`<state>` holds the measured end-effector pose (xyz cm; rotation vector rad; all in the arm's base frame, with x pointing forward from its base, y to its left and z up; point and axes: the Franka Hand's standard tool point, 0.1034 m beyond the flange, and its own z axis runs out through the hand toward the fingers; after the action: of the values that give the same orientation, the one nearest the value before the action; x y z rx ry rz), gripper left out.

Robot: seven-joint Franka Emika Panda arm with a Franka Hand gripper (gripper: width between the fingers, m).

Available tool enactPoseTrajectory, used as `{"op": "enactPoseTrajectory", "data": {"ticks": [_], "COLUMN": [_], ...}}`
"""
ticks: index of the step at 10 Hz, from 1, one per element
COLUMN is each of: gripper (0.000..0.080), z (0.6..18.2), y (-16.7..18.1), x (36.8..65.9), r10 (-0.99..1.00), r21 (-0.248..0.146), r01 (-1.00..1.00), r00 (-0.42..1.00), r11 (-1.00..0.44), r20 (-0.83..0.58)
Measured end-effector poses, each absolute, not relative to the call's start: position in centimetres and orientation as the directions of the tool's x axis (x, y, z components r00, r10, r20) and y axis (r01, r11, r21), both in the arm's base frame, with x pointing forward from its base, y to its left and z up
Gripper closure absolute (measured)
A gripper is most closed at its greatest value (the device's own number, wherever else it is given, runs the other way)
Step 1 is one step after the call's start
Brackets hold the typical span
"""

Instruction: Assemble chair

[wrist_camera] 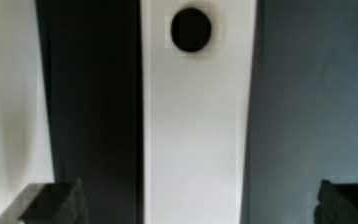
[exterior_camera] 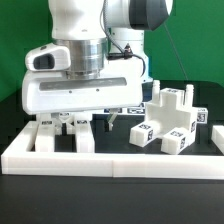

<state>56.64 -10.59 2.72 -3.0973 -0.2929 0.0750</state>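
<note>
Evidently lined up for a pinch, the gripper (wrist_camera: 197, 205) stands with jaws wide and empty. A long flat matte-white chair slat (wrist_camera: 194, 120) with a dark oval hole (wrist_camera: 192, 29) runs between them, touching neither. That centring probably lets them close across its narrow width. Well aside of the jaws sit blocky white tagged chair parts (exterior_camera: 165, 125).

arm (exterior_camera: 82, 35): low, wrist pointing down | gripper (wrist_camera: 194, 206): jaws wide apart
</note>
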Motion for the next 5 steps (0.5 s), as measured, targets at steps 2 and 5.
{"op": "enactPoseTrajectory", "data": {"ticks": [2, 5], "gripper": [0.0151, 0.0151], "z": [1.6, 0.7], "y": [-10.5, -10.4], "x": [56.2, 55.8], "r10": [0.19, 0.191], "r21": [-0.027, -0.023], "r01": [0.189, 0.19], "r00": [0.981, 0.98], "r11": [-0.982, -0.982], "r20": [-0.044, -0.047]}}
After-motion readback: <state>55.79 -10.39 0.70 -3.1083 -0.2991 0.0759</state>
